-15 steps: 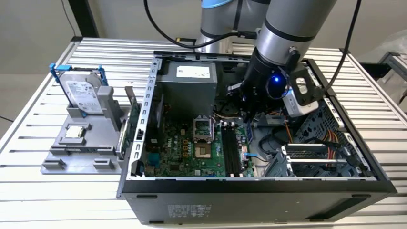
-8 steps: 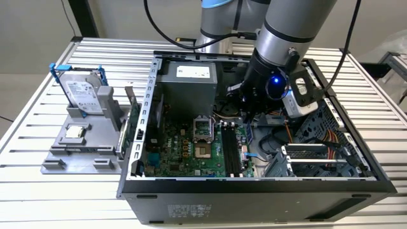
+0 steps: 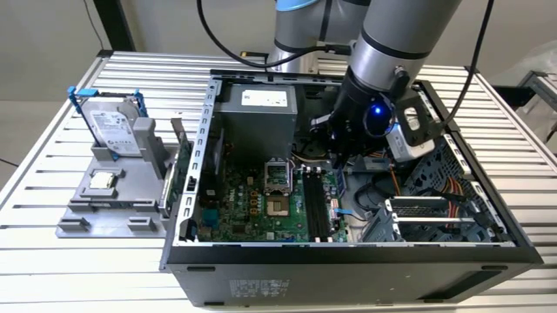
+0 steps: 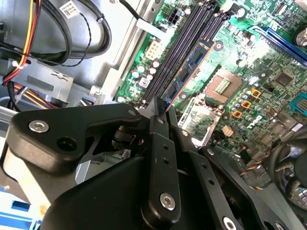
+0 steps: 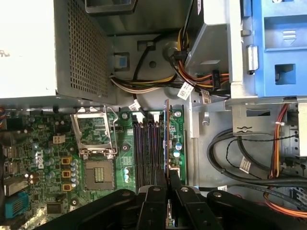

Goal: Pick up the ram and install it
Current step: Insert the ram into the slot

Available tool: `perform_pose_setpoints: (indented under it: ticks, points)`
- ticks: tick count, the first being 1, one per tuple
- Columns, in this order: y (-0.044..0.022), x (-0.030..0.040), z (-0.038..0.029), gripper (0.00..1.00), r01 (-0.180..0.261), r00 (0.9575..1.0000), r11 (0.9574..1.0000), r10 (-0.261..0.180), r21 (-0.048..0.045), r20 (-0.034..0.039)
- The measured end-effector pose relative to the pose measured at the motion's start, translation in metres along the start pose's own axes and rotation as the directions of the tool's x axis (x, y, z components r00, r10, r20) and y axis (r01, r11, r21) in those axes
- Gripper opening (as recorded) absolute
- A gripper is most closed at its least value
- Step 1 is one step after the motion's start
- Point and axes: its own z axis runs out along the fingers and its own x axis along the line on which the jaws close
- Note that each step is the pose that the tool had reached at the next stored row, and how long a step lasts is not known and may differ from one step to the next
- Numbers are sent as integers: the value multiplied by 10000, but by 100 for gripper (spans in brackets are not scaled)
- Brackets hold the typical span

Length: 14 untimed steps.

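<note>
Now ram [image 5: 166, 139] between gripper [image 5: 167, 178] fingertips.

Arm: grey and silver, reaching steeply down from the far edge of the table.
Wrist: lit blue, pointing downward.
Gripper [image 5: 167, 178]: black fingers [image 4: 158, 125] closed together, clamping the ram [image 5: 166, 139] by its edge.

You're looking at a matt black plastic gripper [image 4: 160, 112], a glossy green circuit-board ram stick [image 4: 192, 62], a dull grey perforated metal power-supply box [image 5: 81, 48], and a ribbed silver aluminium table [image 3: 70, 254].
</note>
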Motion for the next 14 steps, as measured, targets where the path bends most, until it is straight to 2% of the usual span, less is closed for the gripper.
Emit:
perform_pose_setpoints:
  ticks: [14]
  points:
    - [-3,-2,47,0,0,10000,10000,0,4,0]
